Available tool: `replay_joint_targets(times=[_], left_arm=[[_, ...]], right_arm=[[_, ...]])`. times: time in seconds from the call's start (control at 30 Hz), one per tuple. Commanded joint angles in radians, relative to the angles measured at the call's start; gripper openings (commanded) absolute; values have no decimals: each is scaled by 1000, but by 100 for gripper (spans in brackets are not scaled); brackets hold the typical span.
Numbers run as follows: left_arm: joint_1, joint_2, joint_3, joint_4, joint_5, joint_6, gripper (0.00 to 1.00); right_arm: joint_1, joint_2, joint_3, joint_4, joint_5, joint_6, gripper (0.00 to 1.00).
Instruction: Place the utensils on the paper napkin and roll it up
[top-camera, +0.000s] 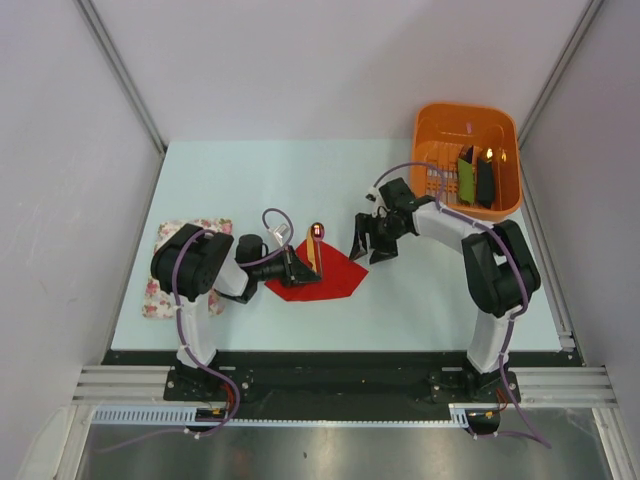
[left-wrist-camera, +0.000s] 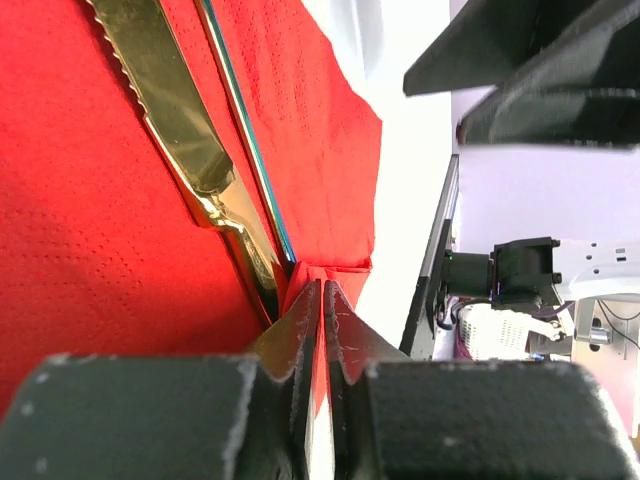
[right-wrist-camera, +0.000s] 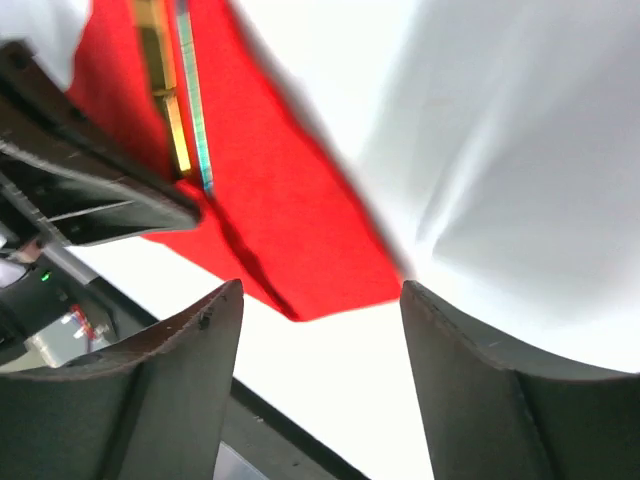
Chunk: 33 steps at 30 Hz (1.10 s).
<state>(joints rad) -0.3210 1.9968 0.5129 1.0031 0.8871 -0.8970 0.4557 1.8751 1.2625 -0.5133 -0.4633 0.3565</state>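
The red paper napkin (top-camera: 330, 278) lies flat on the table between the two arms. The utensils (top-camera: 314, 252) rest side by side on its middle part, and a dark red spoon bowl (top-camera: 317, 230) pokes past its far edge. In the left wrist view a gold knife (left-wrist-camera: 180, 120) and a blue-edged piece (left-wrist-camera: 245, 140) lie on the napkin (left-wrist-camera: 80, 250). My left gripper (left-wrist-camera: 321, 292) is shut on a raised fold of the napkin's edge next to the utensils. My right gripper (right-wrist-camera: 320, 300) hangs open just right of the napkin (right-wrist-camera: 290, 200), with nothing between its fingers.
An orange basket (top-camera: 437, 125) at the back right holds green and black oblong items (top-camera: 476, 177). A floral cloth (top-camera: 160, 290) lies at the left, partly under the left arm. The table's near edge has a black rail (top-camera: 340, 357).
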Motion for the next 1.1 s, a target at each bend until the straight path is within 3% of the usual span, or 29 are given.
replay_joint_targets(times=[0.0,0.27,0.43,0.5,0.83,1.03,1.07], left_arm=[[3,5,15,-38,-22,58,9],[3,-1,18,-52,-19,72,9],[3,2,18,-55,-19,75,9],[3,7,19,-52,-19,73,9],[3,-4,19,-54,-22,75,9],[3,-12,21,-58,-20,73,9],[3,-13,21,-60,-22,76,9]], right_arm=[[-23,-25,-9,-74,55,-57,71],[-25,74,-38,-11,-58,-47,68],[-11,110,-55,80,-176,7,60],[-9,114,-54,107,-216,28,51],[-20,39,-75,177,-320,102,34],[-12,42,-69,180,-334,128,16],[-12,44,-66,180,-334,128,7]])
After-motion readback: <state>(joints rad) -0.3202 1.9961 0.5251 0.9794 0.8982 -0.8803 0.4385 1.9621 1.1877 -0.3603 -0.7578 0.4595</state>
